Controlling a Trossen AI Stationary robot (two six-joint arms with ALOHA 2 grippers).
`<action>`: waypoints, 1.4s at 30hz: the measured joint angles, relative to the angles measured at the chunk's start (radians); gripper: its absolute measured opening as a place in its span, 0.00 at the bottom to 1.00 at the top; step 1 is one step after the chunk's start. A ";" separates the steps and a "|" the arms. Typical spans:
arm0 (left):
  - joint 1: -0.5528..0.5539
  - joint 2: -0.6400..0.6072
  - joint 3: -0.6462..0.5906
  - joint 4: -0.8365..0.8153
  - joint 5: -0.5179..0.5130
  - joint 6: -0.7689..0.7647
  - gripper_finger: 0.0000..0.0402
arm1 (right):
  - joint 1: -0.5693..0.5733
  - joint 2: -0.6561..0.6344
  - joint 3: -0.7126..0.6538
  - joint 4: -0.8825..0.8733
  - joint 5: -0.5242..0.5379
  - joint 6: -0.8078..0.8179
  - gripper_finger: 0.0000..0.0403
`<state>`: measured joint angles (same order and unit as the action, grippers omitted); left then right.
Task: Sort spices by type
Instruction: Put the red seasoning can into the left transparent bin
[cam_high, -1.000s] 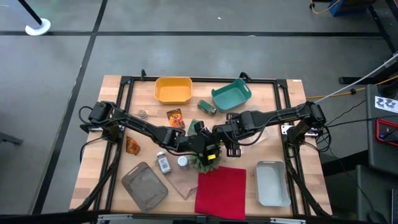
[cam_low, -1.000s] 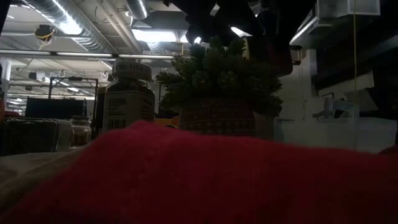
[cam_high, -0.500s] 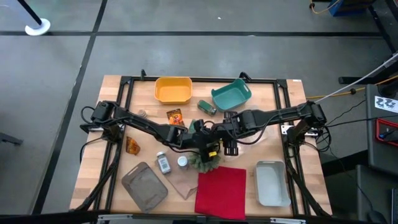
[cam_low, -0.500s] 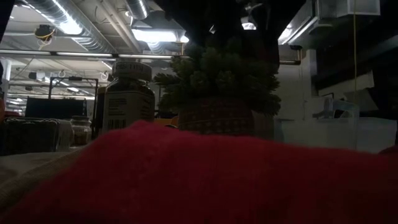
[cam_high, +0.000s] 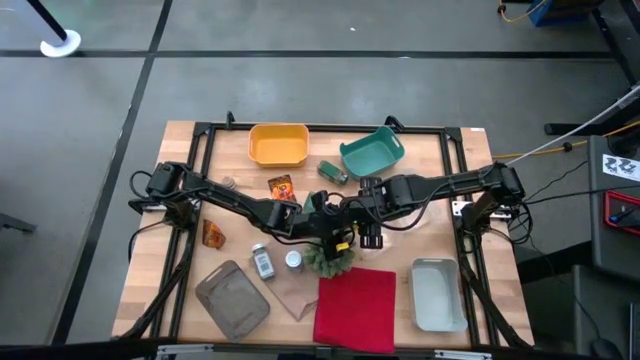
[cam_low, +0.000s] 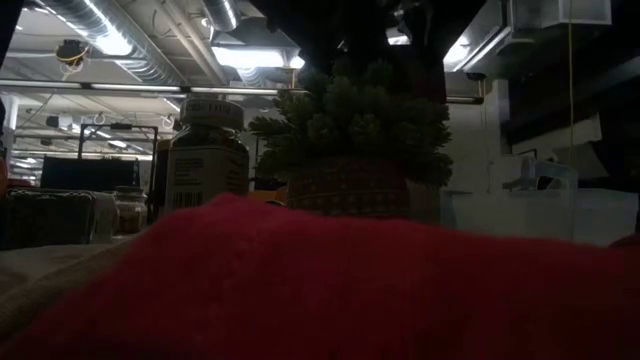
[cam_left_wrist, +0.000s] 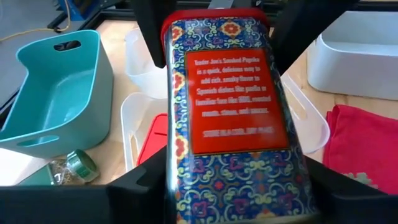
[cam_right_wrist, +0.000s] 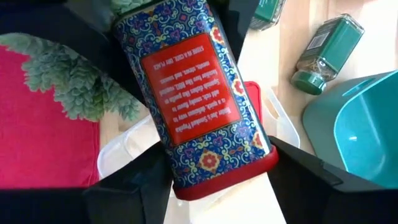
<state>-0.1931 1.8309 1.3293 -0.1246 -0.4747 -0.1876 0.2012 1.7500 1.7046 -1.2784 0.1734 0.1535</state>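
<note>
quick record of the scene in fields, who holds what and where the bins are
held item: red paprika tin, over the table's middle
left claw: fingers on both sides of the tin
right claw: gripping the same tin
below tin: clear tub with another red tin
teal bin: far side, green jar lying beside it
yellow bin: far side

The tin (cam_left_wrist: 233, 118) looks like glossy printed metal with a red label, and the teal bin (cam_left_wrist: 53, 93) is smooth matt plastic. The table (cam_high: 190, 255) is light wood with visible grain, and the red cloth (cam_high: 356, 310) looks soft and matt.
</note>
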 joint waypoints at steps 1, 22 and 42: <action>-0.003 0.000 0.000 0.000 -0.001 0.004 0.49 | 0.000 0.000 0.000 0.000 0.001 0.000 0.57; -0.010 -0.041 0.005 0.026 -0.008 0.046 0.49 | 0.002 -0.059 0.028 -0.105 -0.008 0.002 0.62; -0.016 -0.093 0.002 0.142 0.002 0.218 0.49 | 0.002 -0.665 -0.361 0.218 0.113 0.034 0.62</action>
<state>-0.2092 1.7375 1.3315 0.0173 -0.4727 0.0305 0.2035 1.0851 1.3438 -1.0604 0.2863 0.1872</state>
